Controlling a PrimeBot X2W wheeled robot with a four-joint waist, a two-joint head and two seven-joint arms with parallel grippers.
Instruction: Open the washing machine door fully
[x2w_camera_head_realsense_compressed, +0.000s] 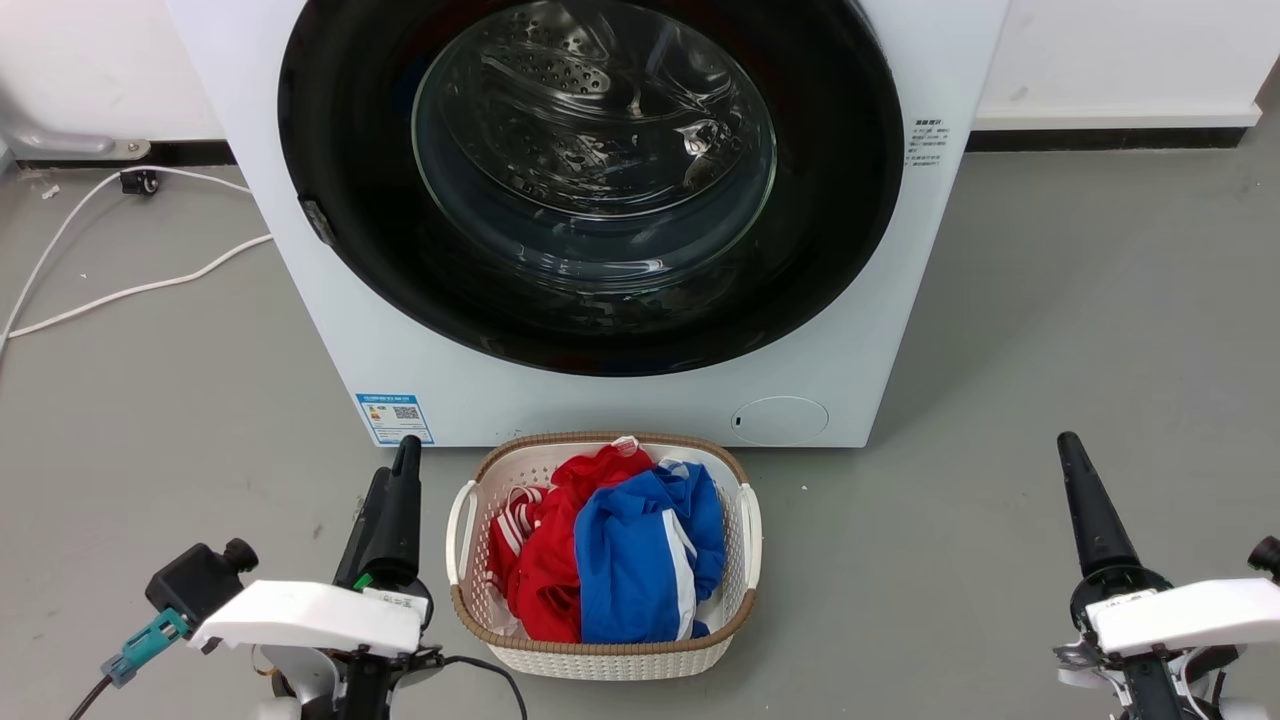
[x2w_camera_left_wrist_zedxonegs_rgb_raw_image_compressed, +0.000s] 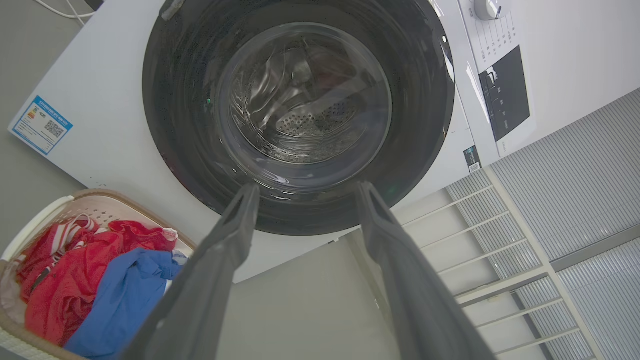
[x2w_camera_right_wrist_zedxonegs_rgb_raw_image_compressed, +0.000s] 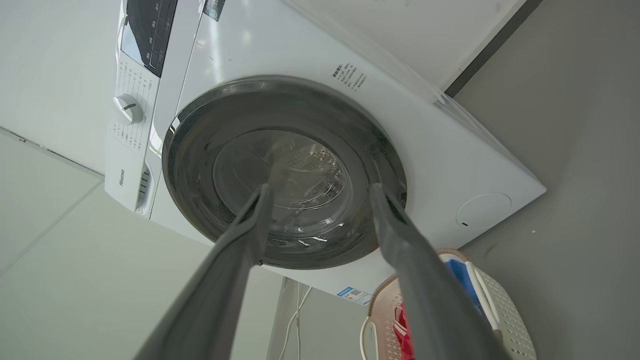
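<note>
Washing machine (x2w_camera_head_realsense_compressed: 300, 330): white front-loader on the grey floor (x2w_camera_head_realsense_compressed: 1080, 330), far centre. The washing machine door (x2w_camera_head_realsense_compressed: 590, 170) covers most of its front. It has a glossy black ring with a clear glass bowl in the middle, and it sits flush with the panel, closed. The drum shows through the glass. Laundry basket (x2w_camera_head_realsense_compressed: 600, 655) sits on the floor just in front of the machine, holding a red garment (x2w_camera_head_realsense_compressed: 545, 570) and a blue garment (x2w_camera_head_realsense_compressed: 640, 560). Left gripper (x2w_camera_left_wrist_zedxonegs_rgb_raw_image_compressed: 307, 186) is low, just left of the basket, jaws spread, nothing between them. Right gripper (x2w_camera_right_wrist_zedxonegs_rgb_raw_image_compressed: 321, 187) is low at near right, well apart from the basket, jaws also spread and empty. Both are clear of the door. White cable (x2w_camera_head_realsense_compressed: 120, 290) lies on the floor, far left. Blue label (x2w_camera_head_realsense_compressed: 394, 418) is at the machine's lower left corner.
</note>
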